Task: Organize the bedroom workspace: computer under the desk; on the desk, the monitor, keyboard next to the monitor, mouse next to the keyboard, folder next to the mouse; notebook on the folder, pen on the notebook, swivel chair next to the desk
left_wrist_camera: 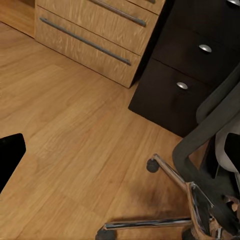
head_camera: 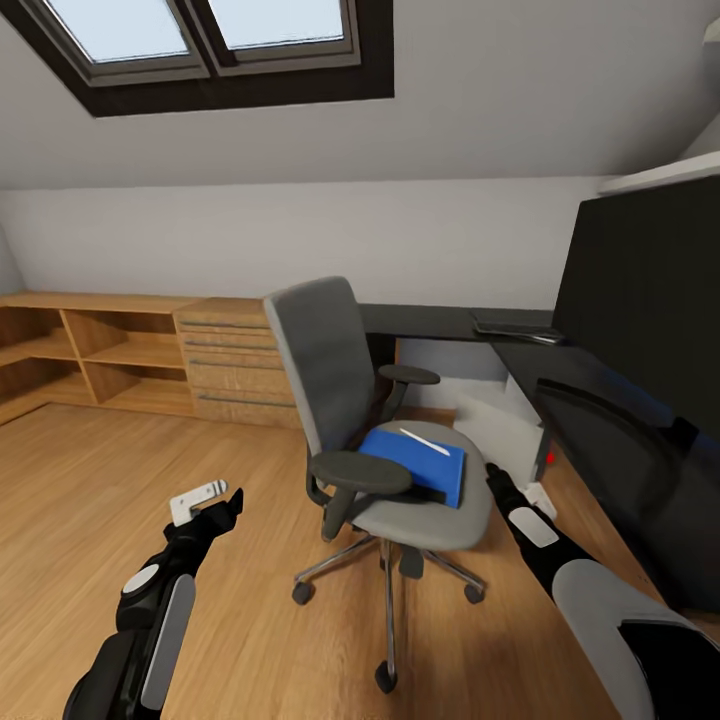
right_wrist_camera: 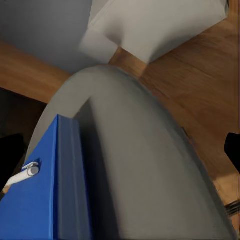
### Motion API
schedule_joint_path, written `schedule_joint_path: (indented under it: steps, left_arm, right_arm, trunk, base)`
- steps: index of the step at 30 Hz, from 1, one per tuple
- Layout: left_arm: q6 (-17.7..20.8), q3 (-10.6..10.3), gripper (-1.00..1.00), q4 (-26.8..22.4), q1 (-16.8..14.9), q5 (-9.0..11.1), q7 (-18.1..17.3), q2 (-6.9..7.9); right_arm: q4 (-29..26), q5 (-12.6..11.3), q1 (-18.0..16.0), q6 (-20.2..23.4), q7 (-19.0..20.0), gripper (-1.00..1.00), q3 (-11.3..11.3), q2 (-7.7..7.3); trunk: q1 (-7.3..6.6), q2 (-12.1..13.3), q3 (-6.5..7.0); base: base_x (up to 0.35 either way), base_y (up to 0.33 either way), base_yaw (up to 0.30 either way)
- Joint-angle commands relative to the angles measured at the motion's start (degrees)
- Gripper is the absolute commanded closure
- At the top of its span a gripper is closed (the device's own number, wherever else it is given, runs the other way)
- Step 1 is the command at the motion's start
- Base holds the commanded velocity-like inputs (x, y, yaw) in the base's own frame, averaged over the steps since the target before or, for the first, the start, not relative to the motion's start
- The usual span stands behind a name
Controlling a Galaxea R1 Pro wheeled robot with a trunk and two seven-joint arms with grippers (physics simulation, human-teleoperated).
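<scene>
Floorboards point(head_camera: 120, 500) of light wood spread across the room, with a light wooden drawer unit point(head_camera: 232, 362) and open shelving point(head_camera: 90, 350) along the far wall under a skylight point(head_camera: 200, 40). Along the robot's right runs the black tabletop point(head_camera: 590, 375), which turns the corner behind the chair; the large black monitor point(head_camera: 640, 300) stands on it close to the camera, and the slim keyboard point(head_camera: 518, 328) lies further back near the corner. A pale grey box, probably the computer point(head_camera: 500, 425), sits on the floor under the tabletop. The swivel chair point(head_camera: 330, 370) stands in the middle of the floor, just beside the tabletop's edge, its chrome wheeled base point(left_wrist_camera: 165, 200) also seen from the left wrist. On its grey seat point(right_wrist_camera: 150, 165) lies the blue folder point(head_camera: 415, 462), partly under the near armrest, with the whitish pen point(head_camera: 425, 441) resting on top; I cannot make out a notebook between them. The left pincer point(head_camera: 205, 500) hangs over bare floor, well apart from the chair, and whether it is spread or pressed together I cannot tell. The right pincer point(head_camera: 492, 474) sits at the seat's edge, just beside the folder's corner; its fingertips appear spread at either side of the right wrist view, holding nothing.
</scene>
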Motion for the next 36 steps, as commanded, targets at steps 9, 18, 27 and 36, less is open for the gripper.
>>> schedule_joint_path:
  steps: [9,18,27,36]
  left_arm:
    - [0.2,0.0,-1.00,-0.1,0.0,0.4,0.5,-0.07]
    - [0.1,0.0,-1.00,0.0,0.0,0.4,0.5,-0.08]
    - [0.1,0.0,-1.00,0.0,0.0,0.4,0.5,-0.08]
    - [-0.1,0.0,-1.00,0.5,0.0,0.5,0.6,-0.08]
  right_arm:
    - [-0.1,-0.4,0.0,-0.1,0.0,-1.00,-0.1,-0.26]
    - [-0.1,-0.4,0.0,-0.1,0.0,-1.00,-0.1,-0.27]
    - [-0.1,-0.4,0.0,-0.1,0.0,-1.00,-0.1,-0.27]
    - [-0.2,-0.3,0.0,-0.1,0.1,-1.00,-0.1,-0.27]
  trunk:
    - [1.97,-3.6,-1.68]
    - [2.79,-4.9,-3.55]
    - [3.02,-5.1,-5.70]
    - [3.02,-5.1,-5.89]
  base:
    - [0.000,0.000,0.065]
    - [0.000,0.000,0.151]
    - [0.000,0.000,0.246]
    - [0.000,0.000,0.257]
